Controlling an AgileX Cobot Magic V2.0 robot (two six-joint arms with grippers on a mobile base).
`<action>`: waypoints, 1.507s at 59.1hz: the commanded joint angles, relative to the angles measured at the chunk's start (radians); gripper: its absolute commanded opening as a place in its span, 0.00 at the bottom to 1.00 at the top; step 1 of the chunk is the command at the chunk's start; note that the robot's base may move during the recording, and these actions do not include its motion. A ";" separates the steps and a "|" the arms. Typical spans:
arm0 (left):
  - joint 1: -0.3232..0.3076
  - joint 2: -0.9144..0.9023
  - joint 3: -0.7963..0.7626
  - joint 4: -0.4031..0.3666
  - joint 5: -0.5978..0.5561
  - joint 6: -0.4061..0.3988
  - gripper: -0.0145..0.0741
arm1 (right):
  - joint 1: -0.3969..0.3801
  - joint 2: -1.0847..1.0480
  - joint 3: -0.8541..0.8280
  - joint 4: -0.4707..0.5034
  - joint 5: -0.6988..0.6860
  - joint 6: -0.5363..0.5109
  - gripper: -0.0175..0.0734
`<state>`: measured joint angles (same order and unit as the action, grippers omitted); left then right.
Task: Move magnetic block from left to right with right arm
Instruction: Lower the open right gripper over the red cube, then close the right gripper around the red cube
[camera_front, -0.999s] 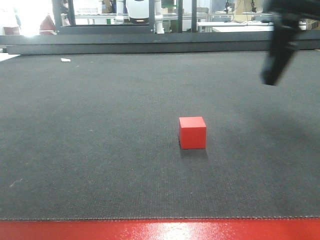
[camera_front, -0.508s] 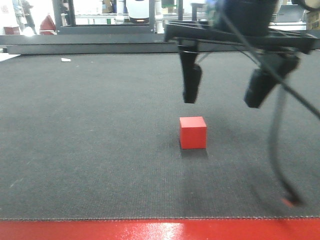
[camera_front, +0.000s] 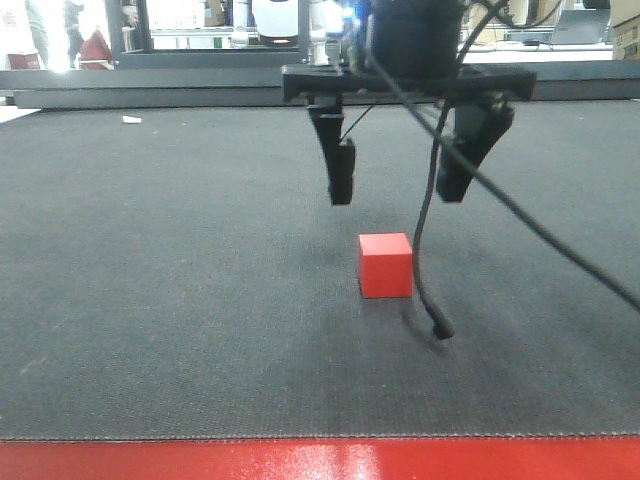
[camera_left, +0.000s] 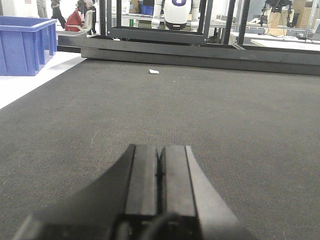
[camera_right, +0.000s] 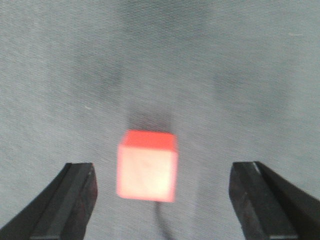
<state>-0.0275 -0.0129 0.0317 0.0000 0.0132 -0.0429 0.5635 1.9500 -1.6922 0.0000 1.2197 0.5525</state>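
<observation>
The magnetic block (camera_front: 385, 265), a small bright-red cube, rests on the dark mat (camera_front: 180, 300) near its middle. My right gripper (camera_front: 397, 190) hangs open just above and behind it, one dark finger on each side, wider apart than the cube. From the right wrist the block (camera_right: 147, 166) lies between the two spread fingertips (camera_right: 75, 192), slightly left of centre, untouched; the right gripper (camera_right: 162, 200) holds nothing. My left gripper (camera_left: 160, 160) is shut with its pads pressed together, well above the bare mat, and the cube is out of its view.
A loose black cable (camera_front: 430, 260) dangles from the right arm just right of the cube, its end near the mat. A blue bin (camera_left: 25, 45) stands at far left. A small white scrap (camera_front: 131, 120) lies far back. Metal frames (camera_front: 320, 85) border the mat's far edge.
The right gripper has swung in from the upper right, moved left and dropped lower, now straddling above the cube. The cube has not moved.
</observation>
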 joint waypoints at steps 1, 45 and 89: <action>-0.005 -0.011 0.009 0.000 -0.088 -0.004 0.03 | 0.001 -0.030 -0.034 0.015 0.013 -0.003 0.89; -0.005 -0.011 0.009 0.000 -0.088 -0.004 0.03 | 0.024 0.023 0.015 0.015 -0.045 0.049 0.89; -0.005 -0.011 0.009 0.000 -0.088 -0.004 0.03 | 0.038 -0.018 0.106 0.018 -0.122 0.066 0.89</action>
<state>-0.0275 -0.0129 0.0317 0.0000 0.0132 -0.0429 0.6049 2.0011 -1.5692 0.0209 1.1150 0.6075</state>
